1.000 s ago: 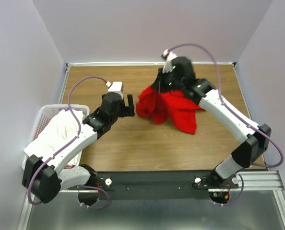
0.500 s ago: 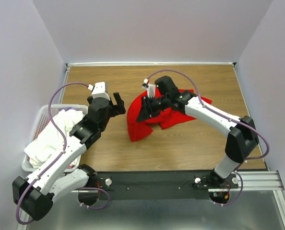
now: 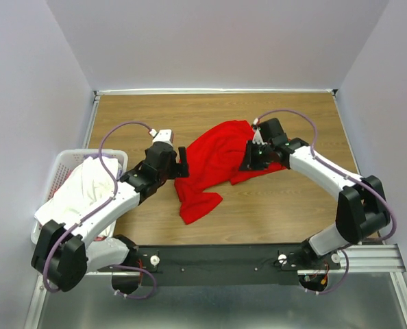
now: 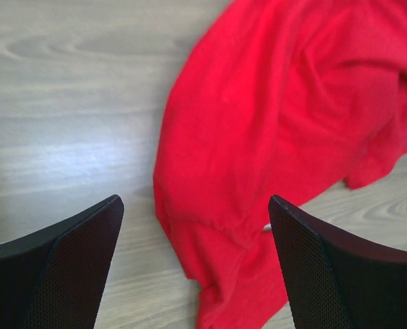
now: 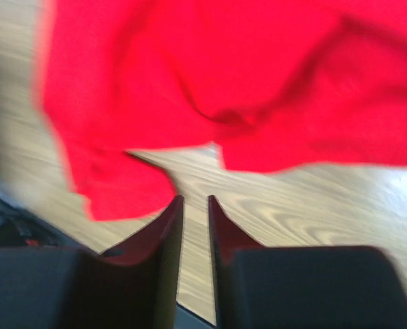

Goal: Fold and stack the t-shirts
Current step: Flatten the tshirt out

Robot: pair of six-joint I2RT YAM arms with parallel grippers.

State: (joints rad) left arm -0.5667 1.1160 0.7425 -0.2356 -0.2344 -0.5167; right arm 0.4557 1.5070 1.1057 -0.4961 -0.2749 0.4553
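A bright red t-shirt (image 3: 217, 154) lies crumpled and spread on the wooden table, one end trailing toward the near edge. My left gripper (image 3: 182, 163) hovers at its left edge, jaws wide open. In the left wrist view the gripper (image 4: 195, 200) frames the red cloth (image 4: 272, 103) and grips none of it. My right gripper (image 3: 249, 157) is over the shirt's right part. Its jaws (image 5: 194, 199) stand a narrow gap apart with bare wood between them, and the red cloth (image 5: 224, 82) lies beyond the tips. White t-shirts (image 3: 77, 192) are piled in the basket.
A white plastic laundry basket (image 3: 59, 161) stands at the table's left edge beside the left arm. Purple walls close in the back and both sides. The black rail (image 3: 224, 257) with the arm bases runs along the near edge.
The right gripper has let go of the red t-shirt and drawn back to the right. The shirt has dropped and spread on the table. The left gripper is now at its left edge.
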